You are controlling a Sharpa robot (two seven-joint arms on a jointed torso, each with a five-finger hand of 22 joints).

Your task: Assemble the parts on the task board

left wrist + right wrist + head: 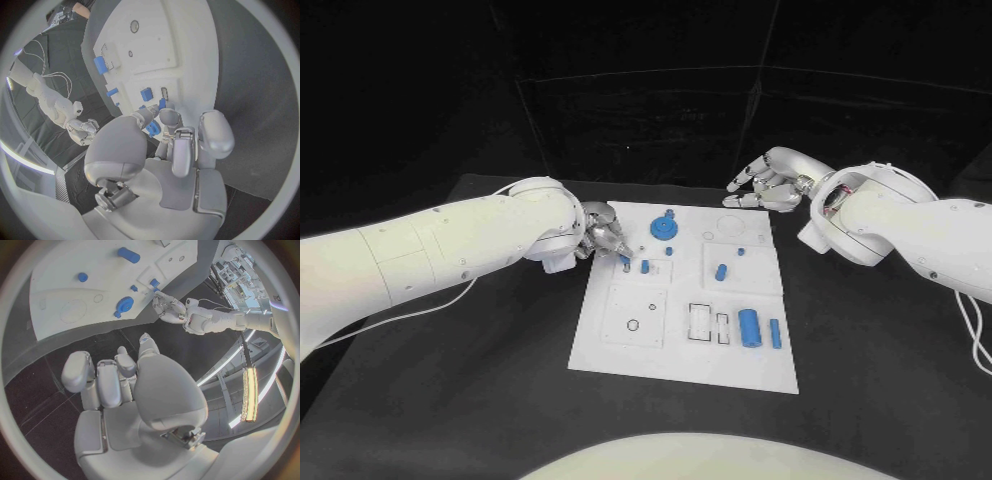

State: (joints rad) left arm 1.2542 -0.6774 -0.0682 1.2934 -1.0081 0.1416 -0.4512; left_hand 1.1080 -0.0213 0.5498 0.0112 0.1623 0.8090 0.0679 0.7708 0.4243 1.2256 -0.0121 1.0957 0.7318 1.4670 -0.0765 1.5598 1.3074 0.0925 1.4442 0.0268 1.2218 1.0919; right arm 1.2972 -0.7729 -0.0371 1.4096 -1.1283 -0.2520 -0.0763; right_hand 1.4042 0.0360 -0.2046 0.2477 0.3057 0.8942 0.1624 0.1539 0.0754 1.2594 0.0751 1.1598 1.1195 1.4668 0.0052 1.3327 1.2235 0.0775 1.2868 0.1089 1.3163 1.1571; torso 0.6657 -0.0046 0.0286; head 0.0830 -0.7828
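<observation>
The white task board [678, 350] lies in the middle of the black table. My left hand [603, 238] hovers over its left edge, its fingers drawn together. In the left wrist view a small blue part [153, 129] sits pinched between the thumb and fingers [170, 120]. Just beyond the fingertips, two small blue parts [626, 266] stand in the board. A round blue part [664, 228] stands near the far edge. My right hand [769, 185] hangs past the board's far edge, holding nothing, with its fingers [109, 380] loosely apart.
A blue peg [721, 271] stands mid-board. A blue cylinder [750, 323] and a blue bar [775, 334] lie at the board's near right. Outlined recesses [635, 325] mark the near left. Black table surrounds the board on all sides.
</observation>
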